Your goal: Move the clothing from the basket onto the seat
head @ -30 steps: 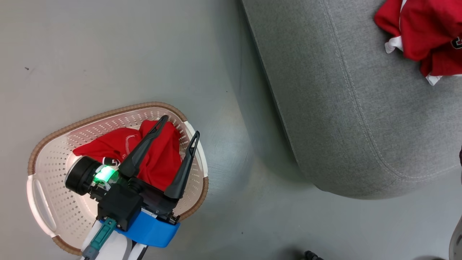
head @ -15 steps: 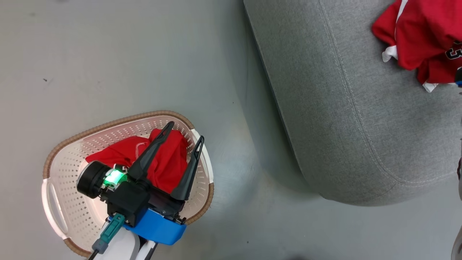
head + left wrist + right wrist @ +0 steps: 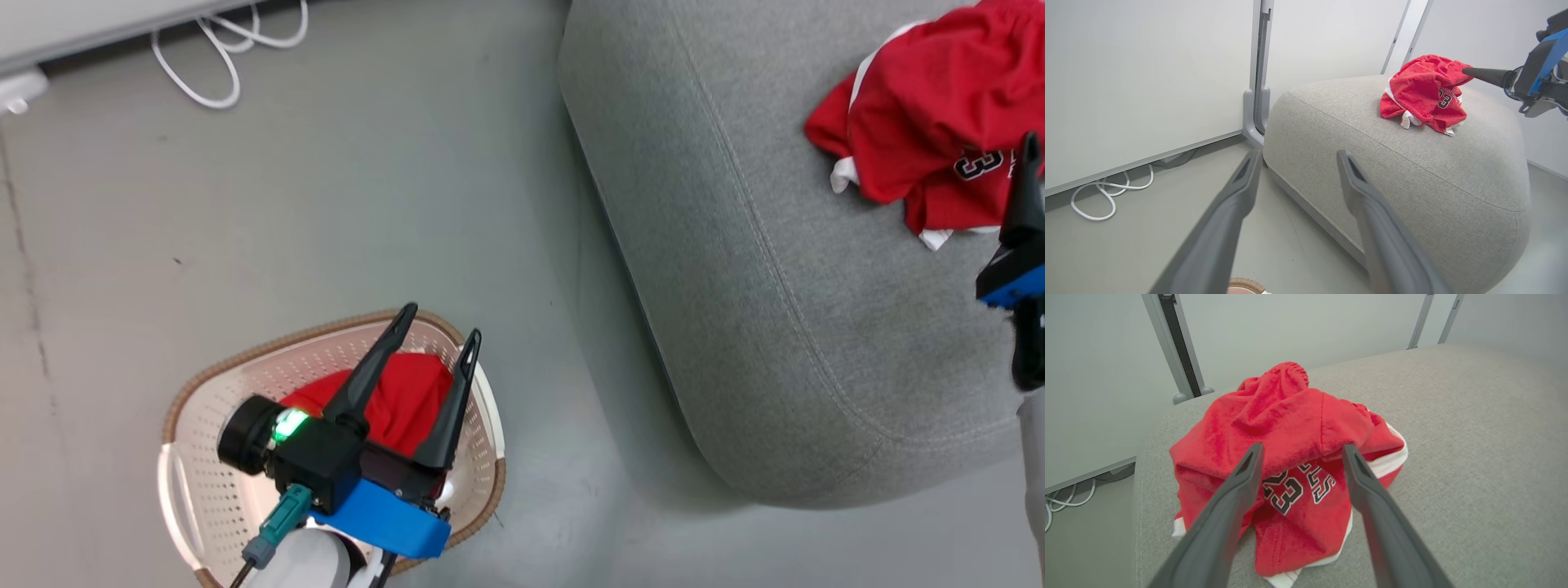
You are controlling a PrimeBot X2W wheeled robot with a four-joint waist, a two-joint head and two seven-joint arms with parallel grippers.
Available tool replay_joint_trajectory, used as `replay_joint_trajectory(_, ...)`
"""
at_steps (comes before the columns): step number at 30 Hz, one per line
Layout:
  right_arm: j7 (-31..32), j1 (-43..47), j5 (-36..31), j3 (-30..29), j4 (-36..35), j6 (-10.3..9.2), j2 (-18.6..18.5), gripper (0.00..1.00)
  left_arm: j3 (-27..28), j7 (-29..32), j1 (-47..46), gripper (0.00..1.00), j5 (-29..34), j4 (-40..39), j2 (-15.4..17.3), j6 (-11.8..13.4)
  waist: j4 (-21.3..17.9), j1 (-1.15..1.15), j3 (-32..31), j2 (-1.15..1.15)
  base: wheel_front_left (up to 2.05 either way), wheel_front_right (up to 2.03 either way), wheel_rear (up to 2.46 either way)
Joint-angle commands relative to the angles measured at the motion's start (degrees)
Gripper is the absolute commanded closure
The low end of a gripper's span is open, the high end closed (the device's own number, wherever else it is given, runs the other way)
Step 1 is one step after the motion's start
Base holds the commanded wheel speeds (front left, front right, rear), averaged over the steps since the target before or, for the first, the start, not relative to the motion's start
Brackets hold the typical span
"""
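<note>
Our left pincer (image 3: 439, 323) hangs released over the basket (image 3: 202, 402) with a red top (image 3: 408, 400) inside. Our right pincer (image 3: 1302, 448), released too, faces the numbered shirt (image 3: 1290, 416) on the seat (image 3: 775, 286).

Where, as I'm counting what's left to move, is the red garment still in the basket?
Lower left of the head view: the red garment lies inside the basket on the floor, beneath the left pincer, left of the seat.
</note>
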Motion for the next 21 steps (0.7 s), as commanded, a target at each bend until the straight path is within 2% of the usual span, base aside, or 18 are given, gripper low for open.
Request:
replay_joint_trajectory(1,-0.34,2.23,0.04,1.01,-0.88,0.03,-0.14,0.0,0.51,-0.26,1.32,0.0,-0.46,0.74,-0.71,-0.36,1.19,0.0,-3.7,0.0,0.0,0.0,0.0)
replay_joint_trajectory(11,-0.33,12.51,2.08,7.78,-7.31,0.03,1.02,0.0,4.76,-0.26,6.31,0.0,-1.11,3.63,-5.13,-0.52,3.86,0.0,-13.15,0.0,0.0,0.0,0.0)
replay_joint_trajectory(21,1.18,24.85,3.11,13.69,-18.56,0.03,3.01,0.0,9.93,-0.23,10.79,0.0,0.41,6.49,-7.84,-0.38,7.91,0.0,-20.55,0.0,0.0,0.0,0.0)
